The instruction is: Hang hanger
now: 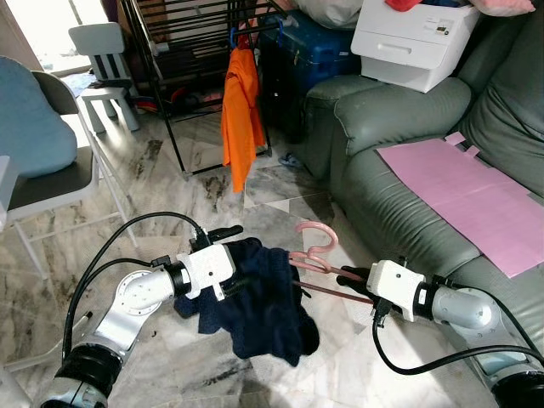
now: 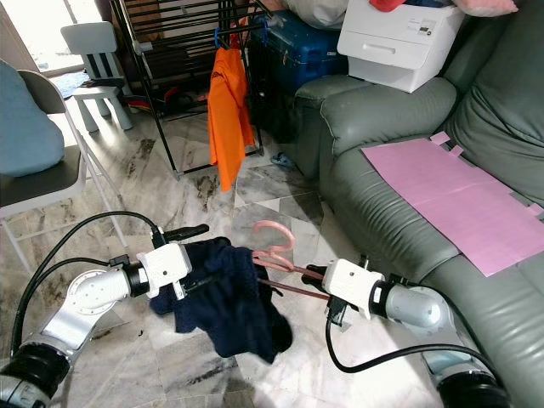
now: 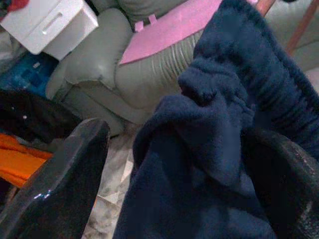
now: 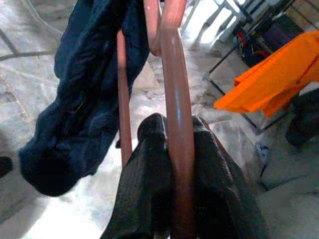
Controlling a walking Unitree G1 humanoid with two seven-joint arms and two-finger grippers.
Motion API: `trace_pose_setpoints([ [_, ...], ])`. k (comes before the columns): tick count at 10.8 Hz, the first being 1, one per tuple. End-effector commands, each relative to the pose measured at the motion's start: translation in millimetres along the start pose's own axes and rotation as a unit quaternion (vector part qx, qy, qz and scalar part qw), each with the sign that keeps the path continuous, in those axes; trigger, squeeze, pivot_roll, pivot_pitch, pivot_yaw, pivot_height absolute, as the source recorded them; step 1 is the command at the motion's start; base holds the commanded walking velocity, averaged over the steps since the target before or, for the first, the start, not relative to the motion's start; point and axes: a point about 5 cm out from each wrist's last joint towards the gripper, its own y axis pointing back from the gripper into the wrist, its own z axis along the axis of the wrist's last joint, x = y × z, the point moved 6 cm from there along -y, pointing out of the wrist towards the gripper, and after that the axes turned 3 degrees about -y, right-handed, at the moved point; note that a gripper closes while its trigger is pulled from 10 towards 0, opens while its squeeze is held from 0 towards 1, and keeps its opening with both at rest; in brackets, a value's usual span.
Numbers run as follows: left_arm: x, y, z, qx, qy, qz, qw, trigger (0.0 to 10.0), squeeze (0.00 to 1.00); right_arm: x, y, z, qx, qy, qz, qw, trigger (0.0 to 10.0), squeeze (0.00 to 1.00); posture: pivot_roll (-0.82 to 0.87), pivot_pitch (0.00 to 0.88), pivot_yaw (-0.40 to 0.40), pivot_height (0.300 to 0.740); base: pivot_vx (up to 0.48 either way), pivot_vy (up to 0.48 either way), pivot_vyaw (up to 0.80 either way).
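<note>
Gripping the pink hanger [image 1: 319, 255] low over the floor, the right gripper [image 4: 177, 164] has both fingers pinched on one arm of it; hook end points up and away toward the rack. A navy cloth [image 1: 263, 297] drapes off the hanger's other end. Left gripper [image 1: 231, 259] is at that cloth w/ fingers spread, one finger [image 3: 65, 184] bare, the other behind a fold; can't tell if it actually bites fabric. Black cables loop from both arms.

Floor [image 1: 170, 195] is veined marble tile, nothing between hanger and rack. On the robot's right, a grey-green sofa [image 1: 399, 144] w/ a pink sheet [image 1: 476, 195] on the seat. On its left, a grey chair [image 1: 51, 178] w/ blue cushion.

Farther: black rack [image 1: 178, 51] w/ an orange shirt [image 1: 240, 119] on a blue hanger. Beyond it, a blue case [image 1: 310, 47], a white storage box on the sofa arm, a small white chair [image 1: 106, 64]. Rack top cut off by frame edge.
</note>
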Motion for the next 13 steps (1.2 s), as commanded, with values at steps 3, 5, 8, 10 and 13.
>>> trace_pose_setpoints([
  [3, -12.5, -0.5, -12, 0.034, 0.006, -0.087, 0.996, 0.0, 0.00, -5.7, -9.9, 32, -0.051, 0.041, 0.000, 0.998, 10.0, 0.00, -0.18, 0.000, 0.072, 0.740, 0.000, 0.000, 0.00],
  [5, -0.5, -3.5, -18, 0.047, 0.012, -0.079, 0.996, 0.0, 0.00, -3.3, -11.8, 33, -0.054, 0.049, 0.004, 0.997, 10.0, 0.00, -0.19, 0.000, 0.076, 0.740, 0.000, 0.000, 0.00],
  [8, 11.6, -1.9, -22, 0.066, 0.017, -0.093, 0.993, 0.0, 0.00, -2.1, -12.5, 31, -0.049, 0.057, 0.004, 0.997, 10.0, 0.00, -0.18, 0.000, 0.081, 0.740, 0.000, 0.000, 0.00],
  [10, 15.5, 3.5, -29, 0.089, 0.034, -0.116, 0.989, 0.0, 0.00, -0.1, -14.4, 30, -0.046, 0.066, 0.005, 0.997, 10.0, 0.00, -0.18, 0.000, 0.079, 0.740, 0.000, 0.000, 0.00],
  [13, 17.0, 4.0, -30, 0.091, 0.052, -0.130, 0.986, 0.0, 0.00, 2.9, -16.4, 28, -0.043, 0.072, 0.007, 0.996, 10.0, 0.00, -0.18, 0.000, 0.076, 0.740, 0.000, 0.000, 0.00],
])
